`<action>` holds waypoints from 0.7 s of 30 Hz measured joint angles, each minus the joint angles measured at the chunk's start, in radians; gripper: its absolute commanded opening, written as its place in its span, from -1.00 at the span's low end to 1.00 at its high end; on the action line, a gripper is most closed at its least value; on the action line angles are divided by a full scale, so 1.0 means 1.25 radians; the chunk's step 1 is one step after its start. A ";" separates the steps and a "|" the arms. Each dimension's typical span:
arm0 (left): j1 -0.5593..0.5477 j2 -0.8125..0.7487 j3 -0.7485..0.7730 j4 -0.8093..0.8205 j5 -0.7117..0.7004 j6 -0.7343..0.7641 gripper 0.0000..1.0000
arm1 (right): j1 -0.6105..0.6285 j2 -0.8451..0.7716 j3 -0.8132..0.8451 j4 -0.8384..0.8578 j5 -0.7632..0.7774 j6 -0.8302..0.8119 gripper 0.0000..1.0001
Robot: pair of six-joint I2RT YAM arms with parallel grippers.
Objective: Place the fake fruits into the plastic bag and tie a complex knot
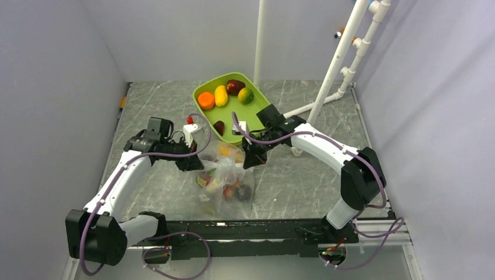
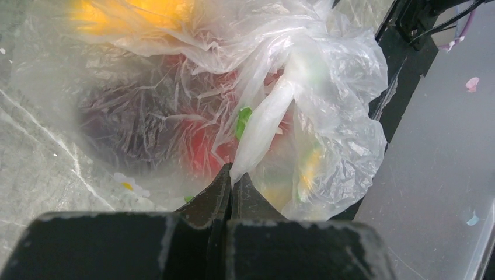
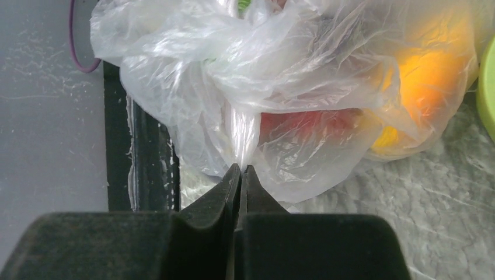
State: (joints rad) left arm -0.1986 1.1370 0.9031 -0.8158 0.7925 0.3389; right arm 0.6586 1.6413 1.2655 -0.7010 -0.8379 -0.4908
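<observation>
The clear plastic bag lies on the table between my two grippers with several fake fruits inside, showing red, yellow and orange through the plastic. My left gripper is shut on a twisted strand of the bag at its left side. My right gripper is shut on a gathered strand of the bag at its right side. More fake fruits lie in the lime green tray: an orange, a yellow oblong, a maroon one, a green-yellow one and a small dark one.
A white pipe frame stands at the back right and a white pole behind the tray. Grey walls close in both sides. The black mounting rail runs along the near edge.
</observation>
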 measured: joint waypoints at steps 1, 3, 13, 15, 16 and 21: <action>0.008 -0.004 0.000 -0.004 0.005 0.001 -1.00 | 0.000 -0.007 0.000 -0.008 0.004 -0.001 -1.00; 0.028 -0.014 0.001 -0.017 0.024 0.009 -1.00 | 0.000 -0.031 0.000 -0.013 0.012 -0.003 -1.00; 0.087 -0.092 0.076 -0.101 0.120 0.065 -1.00 | 0.007 -0.261 -0.037 -0.060 0.086 -0.044 -1.00; 0.093 -0.097 0.085 -0.108 0.120 0.067 -1.00 | 0.004 -0.295 -0.060 -0.071 0.101 -0.056 -1.00; 0.097 -0.098 0.086 -0.109 0.116 0.067 -1.00 | -0.002 -0.310 -0.074 -0.078 0.108 -0.064 -1.00; 0.127 -0.050 0.085 -0.106 0.076 0.066 -1.00 | -0.064 -0.341 -0.140 -0.088 0.142 -0.113 -1.00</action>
State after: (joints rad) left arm -0.0399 1.0740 1.0096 -0.9478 0.8871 0.4213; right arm 0.5789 1.2152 1.0901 -0.8104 -0.6609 -0.6323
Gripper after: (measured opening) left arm 0.014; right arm 0.010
